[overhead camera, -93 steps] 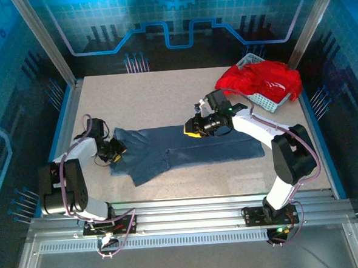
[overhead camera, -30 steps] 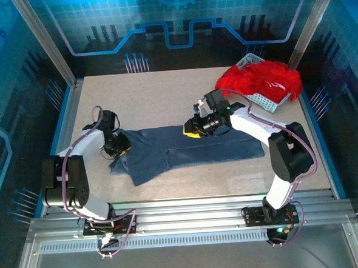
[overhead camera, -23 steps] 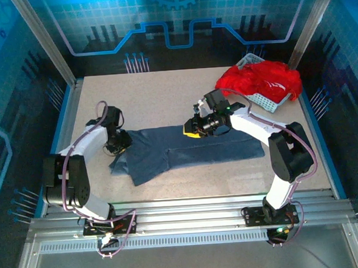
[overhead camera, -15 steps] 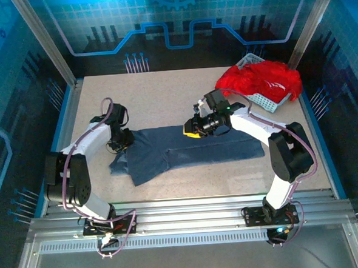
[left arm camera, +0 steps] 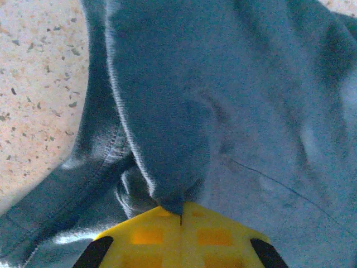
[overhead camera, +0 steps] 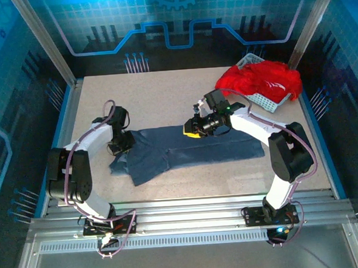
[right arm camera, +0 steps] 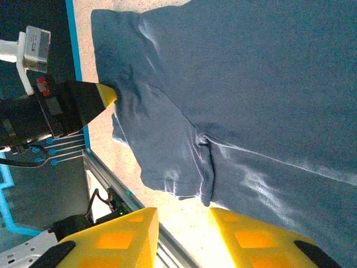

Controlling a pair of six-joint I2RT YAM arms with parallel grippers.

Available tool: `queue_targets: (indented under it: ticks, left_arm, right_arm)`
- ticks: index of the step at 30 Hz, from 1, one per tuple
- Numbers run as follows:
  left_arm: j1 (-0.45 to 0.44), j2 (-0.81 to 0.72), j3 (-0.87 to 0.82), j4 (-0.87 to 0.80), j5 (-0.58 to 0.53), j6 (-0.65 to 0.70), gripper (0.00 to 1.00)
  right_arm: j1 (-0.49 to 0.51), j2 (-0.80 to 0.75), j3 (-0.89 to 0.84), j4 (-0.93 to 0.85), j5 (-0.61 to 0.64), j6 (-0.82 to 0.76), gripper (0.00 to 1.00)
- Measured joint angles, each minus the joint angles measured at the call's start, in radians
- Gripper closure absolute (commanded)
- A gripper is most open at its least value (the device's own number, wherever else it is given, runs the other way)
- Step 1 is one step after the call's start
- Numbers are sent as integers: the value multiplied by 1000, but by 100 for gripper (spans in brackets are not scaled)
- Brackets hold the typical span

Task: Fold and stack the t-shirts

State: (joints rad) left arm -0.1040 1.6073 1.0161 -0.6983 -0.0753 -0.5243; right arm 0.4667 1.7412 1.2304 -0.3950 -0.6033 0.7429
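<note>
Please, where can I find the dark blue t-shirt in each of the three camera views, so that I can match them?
Top external: the blue t-shirt lies spread mid-table, between the two arms.
Left wrist: centre and right, with speckled table at the left.
Right wrist: upper right, running down to the bottom right.
Shared landmark: the left gripper, shut on the shirt's left end.

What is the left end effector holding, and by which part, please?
The left end effector pinches a raised fold of the blue t-shirt at its left end.

Matt cloth, speckled bench [overhead camera: 164, 98]
The blue t-shirt [left arm camera: 251, 100] is soft, finely ribbed knit; the left end effector [left arm camera: 181, 215] is smooth yellow plastic.
</note>
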Motion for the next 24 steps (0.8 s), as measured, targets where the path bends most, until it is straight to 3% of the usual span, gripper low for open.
queue_targets:
  ticks: [11, 24]
  left_arm:
    - [12, -137, -108, -23, 12, -45, 100]
    - [155, -137, -96, -12, 147, -119, 100]
  right_arm:
    - [0, 0, 0, 0, 0, -3, 70]
    - [0, 0, 0, -8, 0, -8, 70]
